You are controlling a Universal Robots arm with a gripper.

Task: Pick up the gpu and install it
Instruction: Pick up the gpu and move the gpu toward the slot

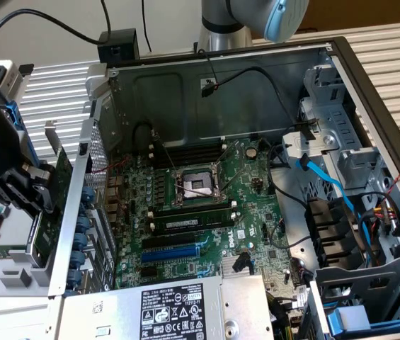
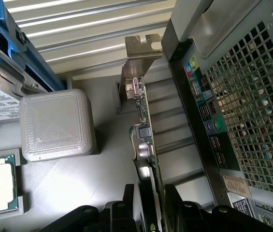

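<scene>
Straddling the gpu, the hand hangs between the case wall and a grey block.

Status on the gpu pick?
Gripper straddling gpu, grip unconfirmed. Card on edge outside the case, beside its rear panel, not installed. Rear panel stands between card and motherboard.
</scene>
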